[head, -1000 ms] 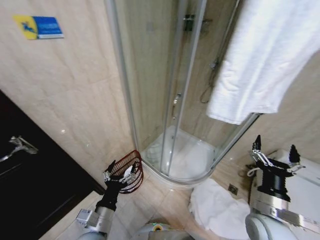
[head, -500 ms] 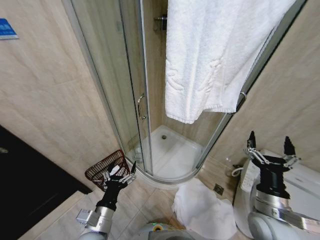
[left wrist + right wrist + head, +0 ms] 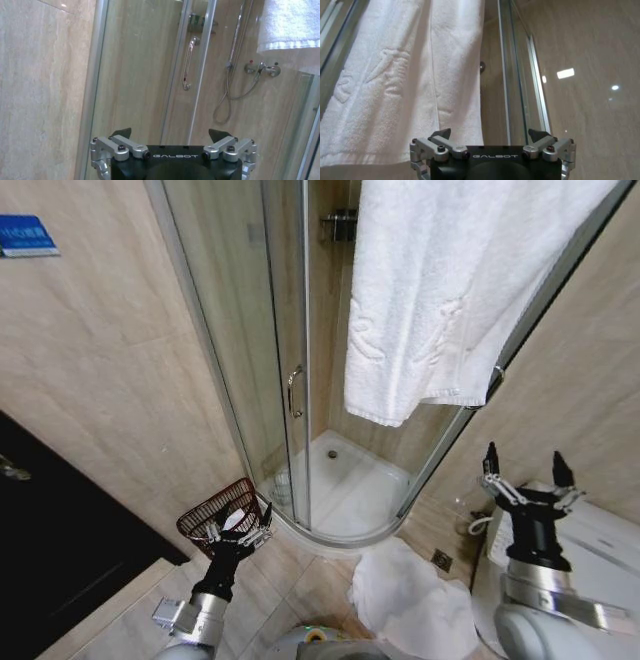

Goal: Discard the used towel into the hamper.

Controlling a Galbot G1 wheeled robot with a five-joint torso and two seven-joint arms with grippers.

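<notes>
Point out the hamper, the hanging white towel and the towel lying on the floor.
hamper (image 3: 205,518), head view, on its near rim.
hanging towel (image 3: 440,290), head view, on the middle of the cloth.
floor towel (image 3: 410,600), head view, on the middle of the crumpled heap.

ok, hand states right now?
Left hand: open, empty, in front of the hamper.
Right hand: open, empty, raised below the hanging towel.

Two white towels (image 3: 440,290), one hamper (image 3: 217,516), two claws (image 3: 239,530), both spread
</notes>
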